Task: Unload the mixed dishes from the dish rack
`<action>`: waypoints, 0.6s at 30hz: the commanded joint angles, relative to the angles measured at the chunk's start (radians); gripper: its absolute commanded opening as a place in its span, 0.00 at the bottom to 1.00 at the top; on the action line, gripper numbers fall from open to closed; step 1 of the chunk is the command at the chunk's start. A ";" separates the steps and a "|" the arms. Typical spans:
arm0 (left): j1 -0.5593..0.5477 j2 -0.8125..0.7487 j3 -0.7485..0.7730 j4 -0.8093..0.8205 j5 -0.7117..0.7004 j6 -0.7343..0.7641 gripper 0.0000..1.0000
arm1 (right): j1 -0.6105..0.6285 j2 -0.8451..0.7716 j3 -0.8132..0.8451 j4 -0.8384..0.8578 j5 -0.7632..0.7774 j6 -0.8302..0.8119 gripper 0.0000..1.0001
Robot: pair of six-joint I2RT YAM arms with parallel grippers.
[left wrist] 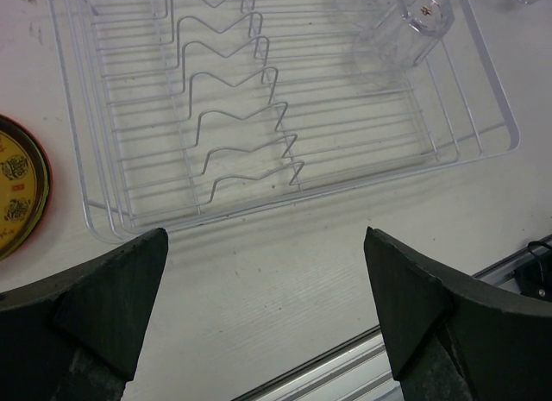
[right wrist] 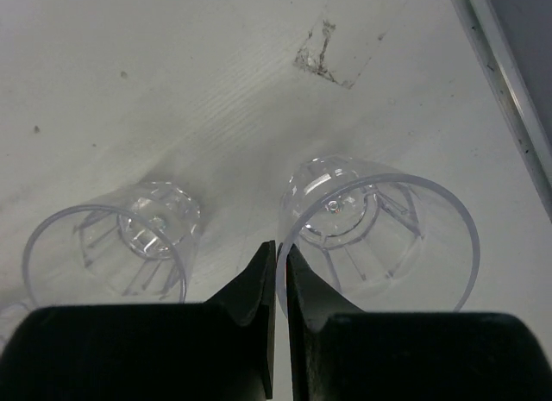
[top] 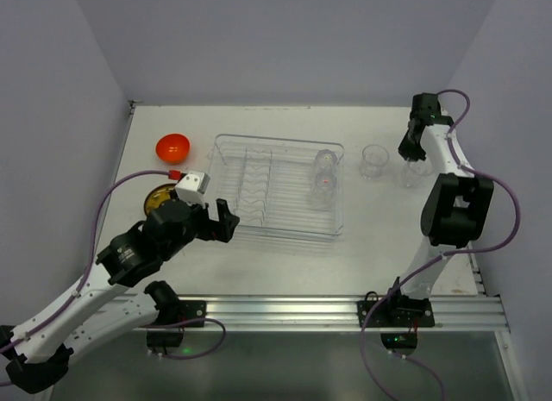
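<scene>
The clear dish rack (top: pixel 259 187) stands mid-table and holds two clear cups (top: pixel 324 172) at its right end, also in the left wrist view (left wrist: pixel 412 23). My right gripper (top: pixel 412 156) is shut on the rim of a clear cup (right wrist: pixel 379 222) held just above the table right of the rack; one finger is inside the rim, one outside (right wrist: pixel 281 261). Another clear cup (right wrist: pixel 116 246) stands just left of it. My left gripper (top: pixel 226 222) is open and empty above the table by the rack's near left corner (left wrist: pixel 266 280). The orange bowl (top: pixel 172 147) sits left of the rack.
A yellow-brown plate (top: pixel 158 197) lies left of the rack, partly under my left arm, its edge in the left wrist view (left wrist: pixel 13 190). The rack's wire plate slots (left wrist: pixel 237 116) hold nothing. A metal rail (top: pixel 285 310) runs along the near table edge.
</scene>
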 commanded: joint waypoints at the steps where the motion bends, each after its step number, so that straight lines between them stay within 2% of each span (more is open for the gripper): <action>1: 0.000 -0.011 -0.007 0.039 0.007 0.032 1.00 | 0.019 0.004 0.032 0.025 0.011 -0.018 0.00; 8: 0.001 -0.009 -0.017 0.053 0.032 0.041 1.00 | 0.042 0.097 0.022 0.043 -0.001 -0.008 0.03; 12: 0.001 0.002 -0.016 0.056 0.037 0.046 1.00 | 0.040 0.094 0.032 0.043 -0.024 -0.019 0.15; 18: 0.001 0.020 -0.014 0.048 0.023 0.040 1.00 | 0.042 0.062 0.061 -0.010 -0.027 -0.027 0.43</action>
